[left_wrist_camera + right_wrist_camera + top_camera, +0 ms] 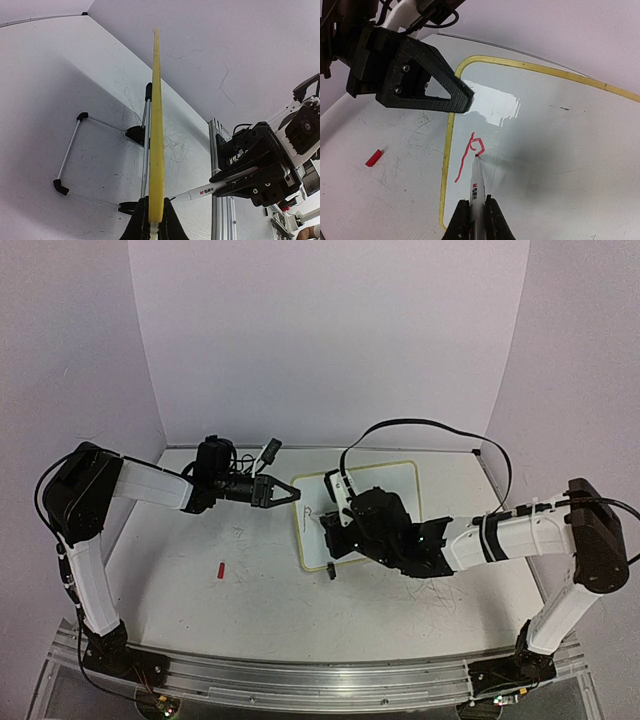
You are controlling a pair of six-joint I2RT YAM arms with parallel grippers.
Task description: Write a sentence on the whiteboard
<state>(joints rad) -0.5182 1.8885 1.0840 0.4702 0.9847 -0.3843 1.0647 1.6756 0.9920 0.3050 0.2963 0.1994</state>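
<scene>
Your left tool [154, 220] pinches the whiteboard [555, 130] by its left rim. Your right tool [476, 212] is closed on a marker [476, 185], its tip touching the 1 red letter [470, 152] just inside that rim. A red cap [373, 157] lies on the desk [395, 200] left of the whiteboard.

The whiteboard [560, 125] is glossy white inside a pale yellow rim, with black feet on silver-grey legs. The sentence [463, 159] is so far one thin red letter. The marker [476, 182] has a white barrel, red and black lettering and a black tip. The tabletop [250, 590] is white with faint grey scribbles, and the small cap [221, 569] on it is red. The left fingers [435, 85] and right fingers [461, 225] are black.
</scene>
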